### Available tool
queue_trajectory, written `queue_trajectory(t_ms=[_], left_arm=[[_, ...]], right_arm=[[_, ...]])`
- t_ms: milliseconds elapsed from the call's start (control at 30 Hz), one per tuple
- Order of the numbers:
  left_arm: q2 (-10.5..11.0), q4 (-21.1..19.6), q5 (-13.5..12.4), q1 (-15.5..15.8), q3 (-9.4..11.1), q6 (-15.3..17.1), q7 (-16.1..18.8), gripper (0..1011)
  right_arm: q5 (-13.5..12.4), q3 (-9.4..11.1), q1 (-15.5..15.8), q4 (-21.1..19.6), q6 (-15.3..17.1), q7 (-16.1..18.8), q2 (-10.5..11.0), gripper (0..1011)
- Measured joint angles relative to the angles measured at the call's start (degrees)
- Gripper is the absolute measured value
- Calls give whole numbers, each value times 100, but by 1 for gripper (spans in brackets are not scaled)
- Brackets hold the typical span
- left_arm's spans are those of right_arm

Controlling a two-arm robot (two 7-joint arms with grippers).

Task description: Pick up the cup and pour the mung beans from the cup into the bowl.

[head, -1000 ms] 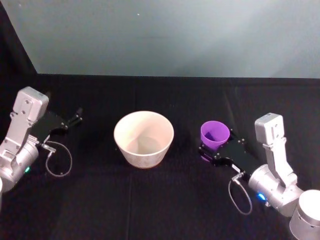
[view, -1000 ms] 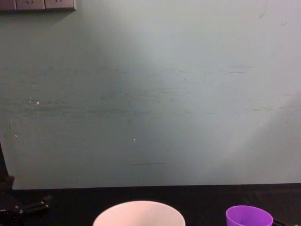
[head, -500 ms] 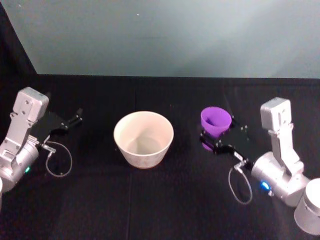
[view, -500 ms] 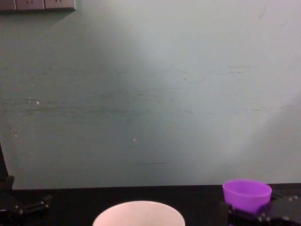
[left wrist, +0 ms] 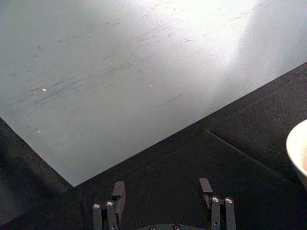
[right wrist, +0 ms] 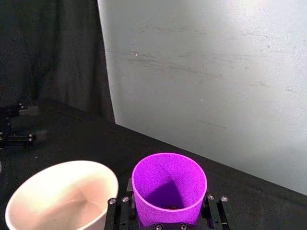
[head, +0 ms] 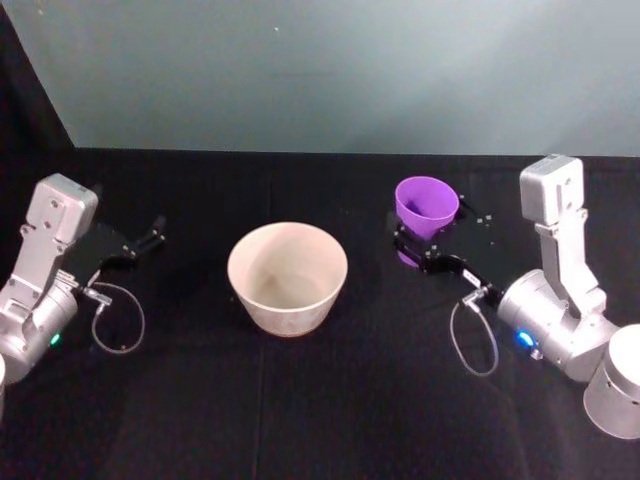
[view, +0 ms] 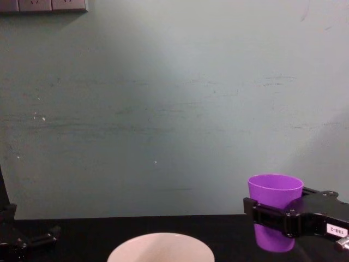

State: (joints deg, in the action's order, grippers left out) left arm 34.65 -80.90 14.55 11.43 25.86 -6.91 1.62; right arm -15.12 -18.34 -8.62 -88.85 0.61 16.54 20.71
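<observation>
The purple cup (head: 427,206) hangs upright above the black table, right of the bowl, with my right gripper (head: 425,246) shut on its lower half. From the chest the cup (view: 275,209) is clear of the table, clamped between black fingers (view: 272,215). In the right wrist view the cup (right wrist: 169,188) has something small and dark at its bottom, too dim to name. The cream bowl (head: 287,276) stands at the table's middle; its rim also shows as bowl (view: 161,248) and bowl (right wrist: 62,198). My left gripper (head: 154,233) rests open at the far left, its fingers (left wrist: 118,192) apart over bare cloth.
A black cloth covers the table (head: 300,400). A pale green wall (head: 340,70) closes the back, with a dark curtain (right wrist: 48,57) to the left. Loose cable loops hang at each wrist (head: 118,320).
My right gripper has lifted the cup off the table and carried it up and slightly back over the last second. The left arm and the bowl stayed put.
</observation>
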Motion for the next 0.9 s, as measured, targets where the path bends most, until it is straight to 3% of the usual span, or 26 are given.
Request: queue_trajectory(t_ms=[900], left_arm=[[0, 0, 0, 0, 0, 0, 0, 1000]], right_arm=[[-13, -10, 0, 2, -4, 9, 9, 731]])
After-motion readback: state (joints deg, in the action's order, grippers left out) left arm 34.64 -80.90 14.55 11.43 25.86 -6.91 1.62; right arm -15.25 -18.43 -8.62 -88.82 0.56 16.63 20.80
